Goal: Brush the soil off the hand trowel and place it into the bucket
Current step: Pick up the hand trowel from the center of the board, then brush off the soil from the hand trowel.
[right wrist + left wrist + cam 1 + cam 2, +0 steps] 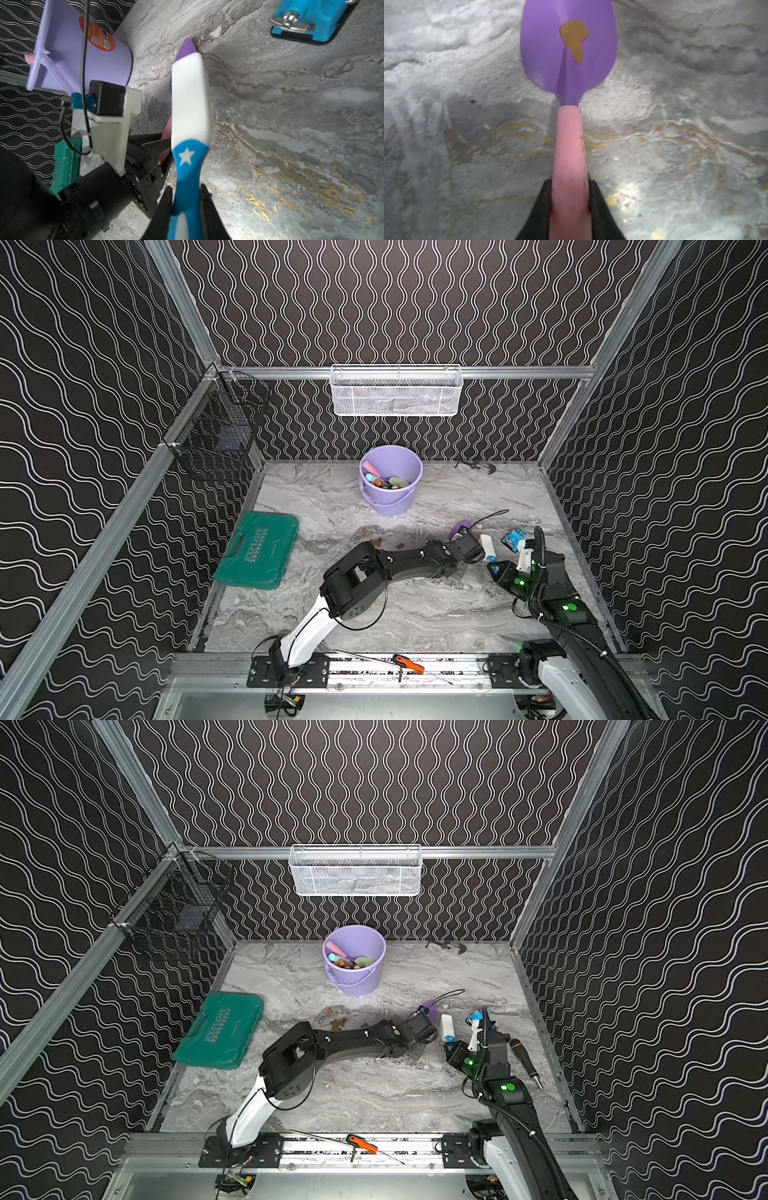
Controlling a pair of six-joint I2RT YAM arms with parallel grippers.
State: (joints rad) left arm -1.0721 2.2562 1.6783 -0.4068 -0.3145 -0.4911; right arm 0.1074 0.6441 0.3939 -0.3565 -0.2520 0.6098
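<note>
Table (415,614): grey marble-patterned surface, enclosed by black walls with white wavy lines.

Green tool case (257,556): closed, flat on the left side of the table, near the wall.

White mesh basket (395,391): hung on the rear rail, above the bucket. Black wire basket (216,435): hung in the rear left corner.

Bucket (388,502): lilac, upright at rear centre of the table, bail handle down against the front wall. Contains several coloured tools, among them a pink handle and a green blade.

Left gripper (570,182): clamped tight on the pink handle of the hand trowel (569,120), one black finger on each side. Reaches across to the right part of the table.

Right gripper (186,193): closed on the blue handle of the brush (190,116), close beside the left gripper.

Hand trowel: purple blade, pink handle. Located at the right of the table, well apart from the bucket. Contact with the table: cannot tell.

Brush: white head, blue neck with a white star. In the right wrist view, lies over the trowel blade and covers all but the purple tip. Contact between bristles and blade: cannot tell.

Soil (574,37): one brown patch on the blade, near its centre line. Further soil clumps (376,541): loose on the table, between bucket and left arm.
</note>
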